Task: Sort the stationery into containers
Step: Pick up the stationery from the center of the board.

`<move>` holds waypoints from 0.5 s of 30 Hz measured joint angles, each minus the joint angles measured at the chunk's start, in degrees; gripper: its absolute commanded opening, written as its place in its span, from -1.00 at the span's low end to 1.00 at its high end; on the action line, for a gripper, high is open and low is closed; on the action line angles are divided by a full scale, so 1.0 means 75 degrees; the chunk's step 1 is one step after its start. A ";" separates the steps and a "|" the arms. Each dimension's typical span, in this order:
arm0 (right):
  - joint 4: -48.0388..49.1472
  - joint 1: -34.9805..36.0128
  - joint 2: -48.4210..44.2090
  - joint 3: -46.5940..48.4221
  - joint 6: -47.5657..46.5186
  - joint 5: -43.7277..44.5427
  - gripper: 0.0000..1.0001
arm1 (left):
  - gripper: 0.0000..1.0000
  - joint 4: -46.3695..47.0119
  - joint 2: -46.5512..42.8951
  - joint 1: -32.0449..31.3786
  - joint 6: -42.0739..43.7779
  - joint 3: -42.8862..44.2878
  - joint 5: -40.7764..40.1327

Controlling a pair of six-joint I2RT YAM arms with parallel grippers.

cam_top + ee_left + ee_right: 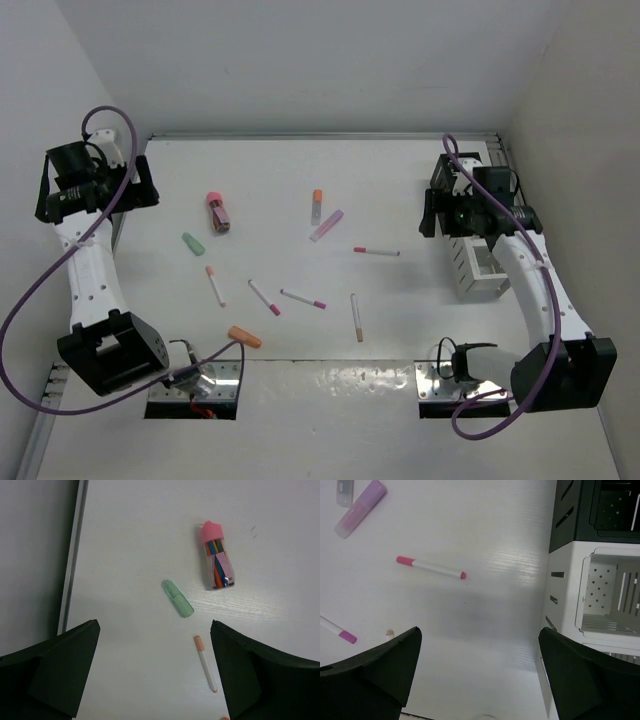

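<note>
Left end effector (154,630) released, jaws wide, hovering over the desk (125,540) near a mint-green piece (178,598) and a pink-capped tube (216,556), perhaps clear-bodied. Right end effector (480,632) likewise spread, grasping nothing, above a pink-tipped white pen (430,567). Lilac piece (360,508) well apart. White rack (565,595) and black holder (580,510) side by side at desk's right.

- The back strip of the worktop (300,165) lies bare along the rear wall.
- Thin pens (303,298) and chunky pieces (244,337) are scattered across the middle, with bare gaps between them.
- The white rack (610,595) and the black holder (600,510), side by side, block the right edge.
- Walls close in 3 sides.
- Between the spread left fingers (55,670), a mint-green piece (178,598) and 1 pen lie apart.
</note>
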 measured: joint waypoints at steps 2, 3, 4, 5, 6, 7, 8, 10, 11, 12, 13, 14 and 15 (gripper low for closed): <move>0.0009 0.0000 -0.0003 0.0000 0.0003 0.0003 0.98 | 1.00 0.0047 0.0017 -0.0070 -0.0006 -0.0044 -0.0052; 0.0009 0.0000 -0.0003 0.0000 0.0003 0.0003 0.98 | 0.99 0.0052 0.0041 -0.0122 -0.0006 -0.0052 -0.0061; 0.0012 0.0000 -0.0012 0.0000 0.0003 0.0009 0.98 | 0.98 0.0085 0.0090 -0.0219 -0.0032 -0.0052 -0.0082; 0.0015 0.0003 -0.0017 0.0000 0.0003 0.0017 0.98 | 0.95 0.0149 0.0152 -0.0326 -0.0061 -0.0052 -0.0108; 0.0017 0.0003 -0.0026 0.0000 0.0003 0.0029 0.98 | 0.93 0.0224 0.0236 -0.0460 -0.0087 -0.0052 -0.0119; 0.0015 0.0009 -0.0029 0.0003 0.0000 0.0038 0.98 | 0.90 0.0303 0.0335 -0.0609 -0.0143 -0.0052 -0.0149; 0.0006 0.0017 -0.0029 0.0009 0.0000 0.0052 0.97 | 0.84 0.0405 0.0475 -0.0778 -0.0248 -0.0052 -0.0172; -0.0006 0.0032 -0.0023 0.0032 0.0000 0.0058 0.97 | 0.81 0.0627 0.0801 -0.1093 -0.0469 -0.0052 -0.0207; -0.0012 0.0047 -0.0015 0.0055 0.0000 0.0058 0.98 | 0.79 0.0764 0.0994 -0.1247 -0.0606 -0.0047 -0.0210; -0.0006 0.0052 0.0000 0.0073 0.0000 0.0055 0.97 | 0.78 0.0903 0.1230 -0.1381 -0.0749 -0.0041 -0.0219; -0.0012 0.0052 0.0020 0.0090 0.0000 0.0055 0.98 | 0.79 0.0985 0.1448 -0.1498 -0.0880 -0.0003 -0.0216; -0.0006 0.0052 0.0050 0.0111 0.0000 0.0055 0.98 | 0.78 0.1064 0.1763 -0.1661 -0.1023 0.0079 -0.0245; -0.0009 0.0052 0.0090 0.0131 0.0000 0.0055 0.98 | 0.78 0.1119 0.2055 -0.1772 -0.1116 0.0160 -0.0277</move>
